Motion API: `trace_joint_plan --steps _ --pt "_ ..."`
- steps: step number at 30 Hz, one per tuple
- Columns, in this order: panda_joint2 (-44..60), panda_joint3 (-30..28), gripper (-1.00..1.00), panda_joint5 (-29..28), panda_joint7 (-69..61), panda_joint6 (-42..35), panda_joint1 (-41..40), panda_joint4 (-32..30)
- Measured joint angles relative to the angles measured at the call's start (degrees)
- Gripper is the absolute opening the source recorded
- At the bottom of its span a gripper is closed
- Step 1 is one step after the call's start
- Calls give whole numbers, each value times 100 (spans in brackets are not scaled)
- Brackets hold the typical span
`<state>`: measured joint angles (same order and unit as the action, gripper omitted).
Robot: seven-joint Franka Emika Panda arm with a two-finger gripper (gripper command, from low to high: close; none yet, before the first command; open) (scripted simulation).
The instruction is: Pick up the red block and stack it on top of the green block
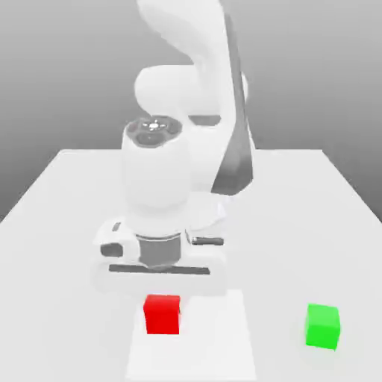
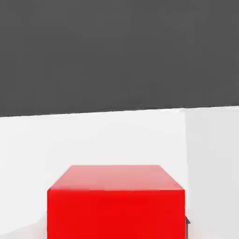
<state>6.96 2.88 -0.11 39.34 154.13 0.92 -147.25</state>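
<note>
See the red block (image 1: 162,317) at the end effector (image 1: 165,311); cannot tell whether clamped or free. Find the green block (image 1: 322,327) toward three o'clock, exterior view, on the worktop (image 1: 283,246). If gripped off-centre, may slip when lifted; if released misaligned, may topple.

Before you, a solid red block (image 1: 163,315) and a solid bright green block (image 1: 322,327) stand out against a plain pale grey tabletop (image 1: 283,246), with an unpatterned white rectangle (image 1: 213,336) at its near edge. Your arm (image 1: 157,179) is glossy white with dark grey patches, its white hand (image 1: 160,277) crossed by a dark grey stripe, before a grey backdrop (image 1: 313,74) that shades from dark to light.
</note>
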Motion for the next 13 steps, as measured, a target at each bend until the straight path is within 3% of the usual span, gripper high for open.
trace_joint_plan --steps 6,10,11,13 --pt "-72 982 -100 -255 -475 -273 1218 189" --pt "674 900 -100 -724 -274 335 1508 301" --pt "782 863 100 -788 -231 432 1542 310" --pt "782 863 100 -788 -231 432 1542 310"
